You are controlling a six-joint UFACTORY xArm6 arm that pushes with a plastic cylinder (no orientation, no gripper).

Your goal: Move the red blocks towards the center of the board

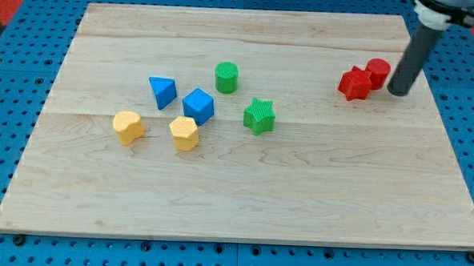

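Note:
Two red blocks sit close together at the view's right of the board: a red star-shaped block (354, 83) and a red cylinder (377, 72) just up and right of it, touching or nearly so. My tip (398, 91) rests on the board just right of the red cylinder, very close to it. The dark rod rises from the tip toward the view's top right.
Near the board's middle-left lie a green cylinder (227, 76), a green star-shaped block (259, 115), a blue triangle (163, 91), a blue cube (198, 106), and two yellow blocks (128, 127) (184, 133). The wooden board (314, 200) lies on a blue pegboard.

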